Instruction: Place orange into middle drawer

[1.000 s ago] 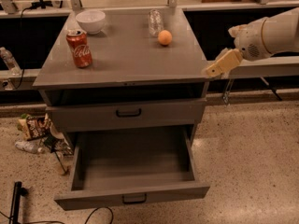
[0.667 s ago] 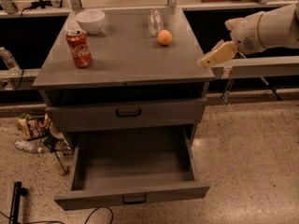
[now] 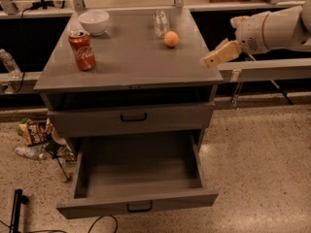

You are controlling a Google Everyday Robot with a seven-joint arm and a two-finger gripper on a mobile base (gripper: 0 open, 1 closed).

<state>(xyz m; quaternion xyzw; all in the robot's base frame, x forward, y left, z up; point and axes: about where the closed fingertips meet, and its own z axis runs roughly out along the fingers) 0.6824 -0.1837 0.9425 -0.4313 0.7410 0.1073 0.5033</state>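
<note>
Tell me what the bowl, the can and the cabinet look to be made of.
Bowl: white, smooth, probably ceramic or plastic. Can: red printed metal, likely aluminium, with a silvery rim. Cabinet: matte grey, flat panels, painted metal or laminate; unclear. The gripper hovers beside the cabinet top's right edge.

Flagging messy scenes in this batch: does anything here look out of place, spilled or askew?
Yes: litter, including a crumpled snack bag, lies on the floor left of the cabinet. On top, the orange, cola can and bowl look orderly. The middle drawer stands open. The gripper hovers by the right edge.
</note>
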